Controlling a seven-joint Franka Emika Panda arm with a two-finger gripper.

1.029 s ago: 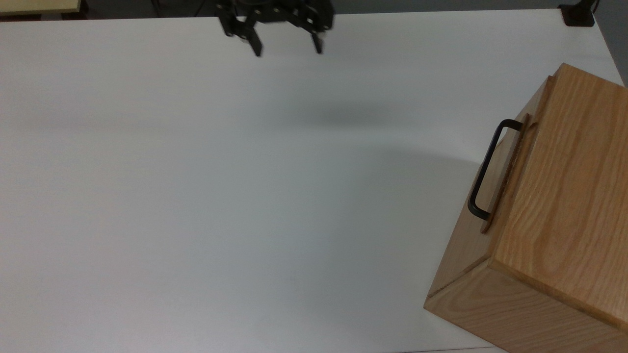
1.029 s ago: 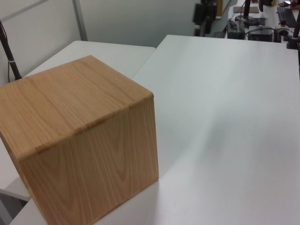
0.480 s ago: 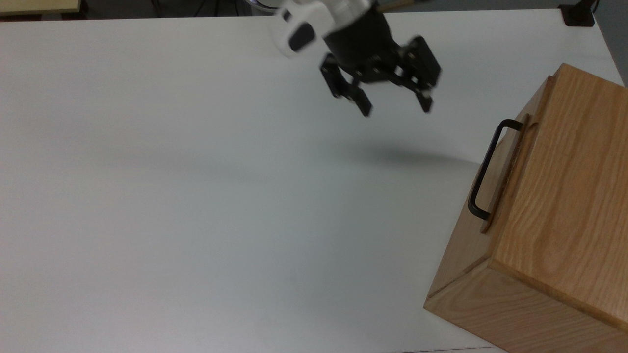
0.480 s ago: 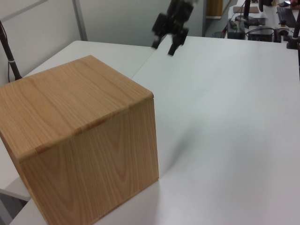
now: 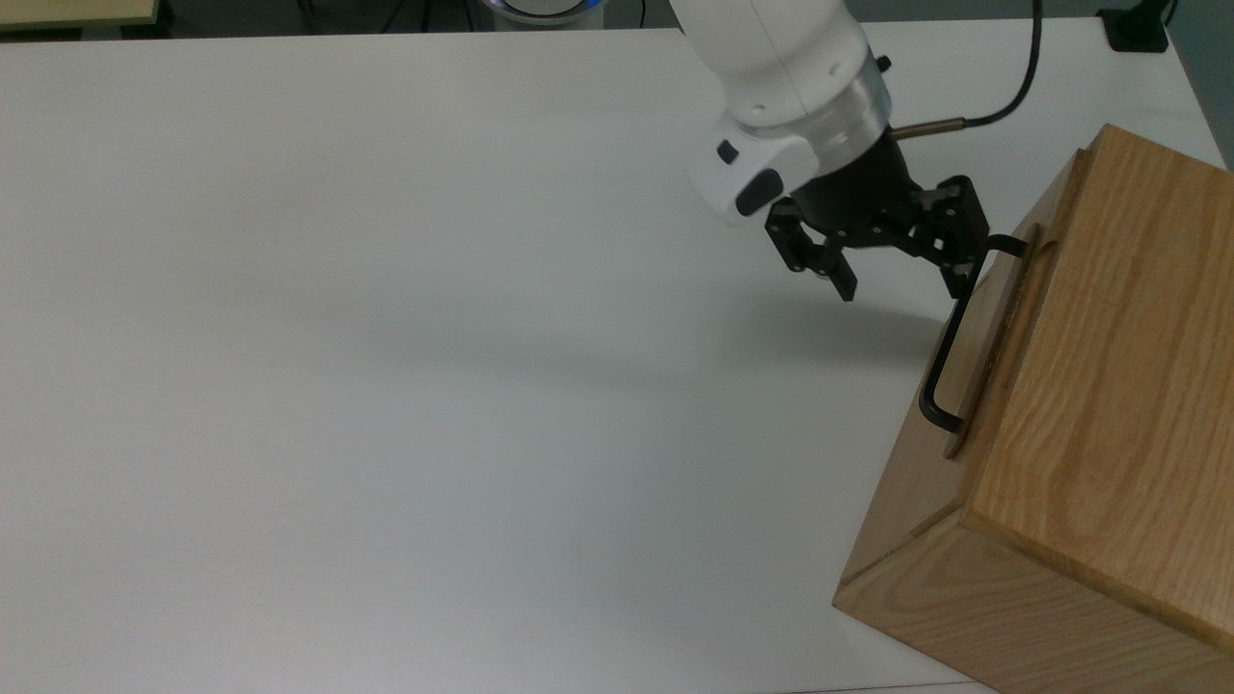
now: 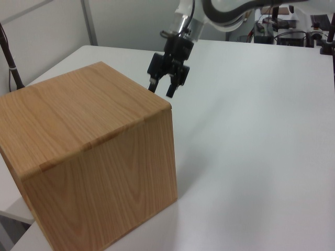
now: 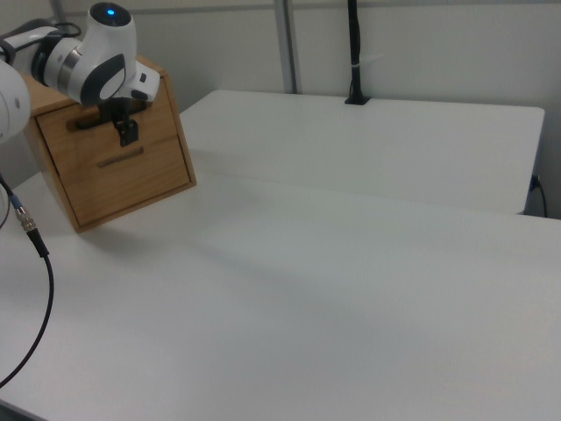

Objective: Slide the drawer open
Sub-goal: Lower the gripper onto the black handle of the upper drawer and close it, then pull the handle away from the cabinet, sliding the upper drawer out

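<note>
Black fingers [image 5: 846,285] stand spread apart with nothing between them; one fingertip sits right at the upper end of the long black bar handle [image 5: 950,352] in the top view, the other hangs over bare table on the top view's left; whether the near finger touches the bar I cannot tell. The gripper [image 5: 901,281] hangs from a white wrist and arm [image 5: 776,58] that reaches in from the top view's upper edge. A second ago the gripper was only a dark shape at the far edge of the table; half a second ago it was partway across; now it is at the handle, so the approach looks nearly over and the grasp is not yet made.

The drawer [image 5: 998,333] is shut, its front panel flush with the oak cabinet [image 5: 1109,386], which stands at the top view's right edge, turned at an angle; nothing about it has moved. In the right view the gripper [image 7: 128,130] sits against the upper drawer front [image 7: 96,132]; in the left view it [image 6: 163,90] hovers just past the cabinet's top corner [image 6: 78,120].

The white table [image 5: 386,337] lies bare around it; a black cable [image 5: 1022,87] trails from the wrist. Nothing blocks the drawer's path outward; the angled cabinet means, I judge, that the pull must follow the drawer's own slant, or the light box may slide instead.
</note>
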